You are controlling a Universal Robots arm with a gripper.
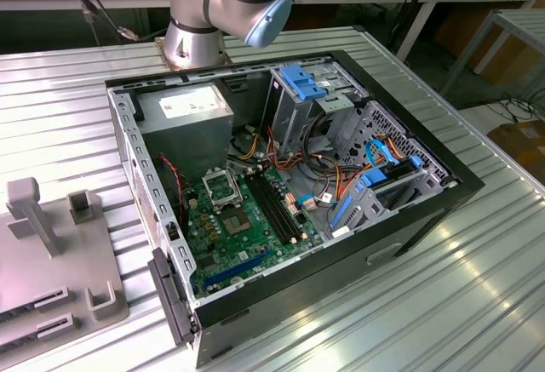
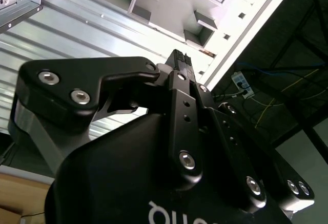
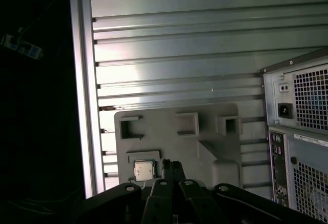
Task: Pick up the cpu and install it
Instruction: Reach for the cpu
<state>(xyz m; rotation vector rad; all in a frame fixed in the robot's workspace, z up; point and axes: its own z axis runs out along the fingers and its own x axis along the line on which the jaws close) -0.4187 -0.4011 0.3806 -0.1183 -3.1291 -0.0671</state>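
Two fingers (image 3: 168,170) pressed together, empty. Just beside, the cpu (image 3: 144,170) flat in a recess of a grey fixture (image 3: 169,147), metal face up, square, no long axis. Past it, bare ribbed worktop (image 3: 205,55) between its edge and computer case (image 3: 302,147).

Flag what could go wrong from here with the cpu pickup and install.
1. The cpu lies flat in a recess of the grey tray. The gripper is above the tray with its jaws closed and holds nothing. A grip on such thin edges may slip or tilt the chip.
2. The socket sits low inside the open case, near loose cables and the drive cage, so the gripper could snag going in.
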